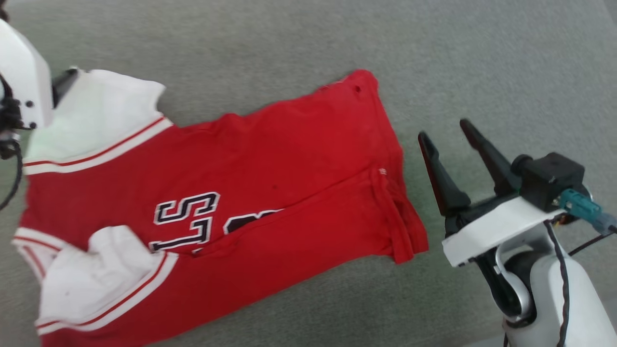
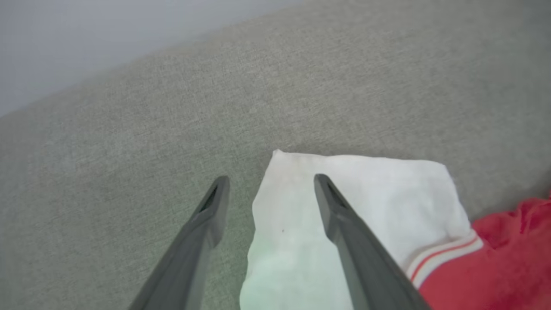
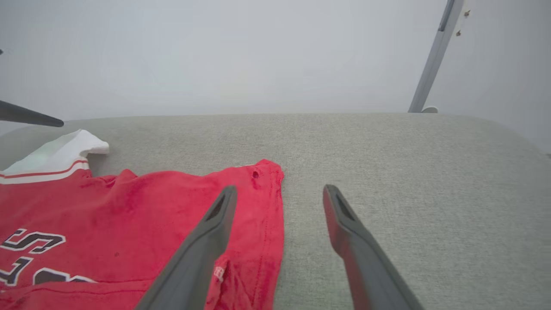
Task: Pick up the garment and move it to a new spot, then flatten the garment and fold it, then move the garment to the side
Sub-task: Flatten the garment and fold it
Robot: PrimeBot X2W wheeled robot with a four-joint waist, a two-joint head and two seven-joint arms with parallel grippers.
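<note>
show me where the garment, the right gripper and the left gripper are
garment [image 1: 289, 159], head view, on the red body cloth above the lettering
right gripper [image 1: 444, 130], head view, midway between its two open fingertips
left gripper [image 2: 271, 178], left wrist view, midway between its two open fingertips

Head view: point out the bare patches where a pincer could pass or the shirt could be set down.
Widest bare stretch: the grey fabric surface beyond the garment, running right past its hem. A narrow gap lies between the hem and the open right pincer. Crowded: the left, where white sleeves bunch and the open left pincer hovers.
</note>
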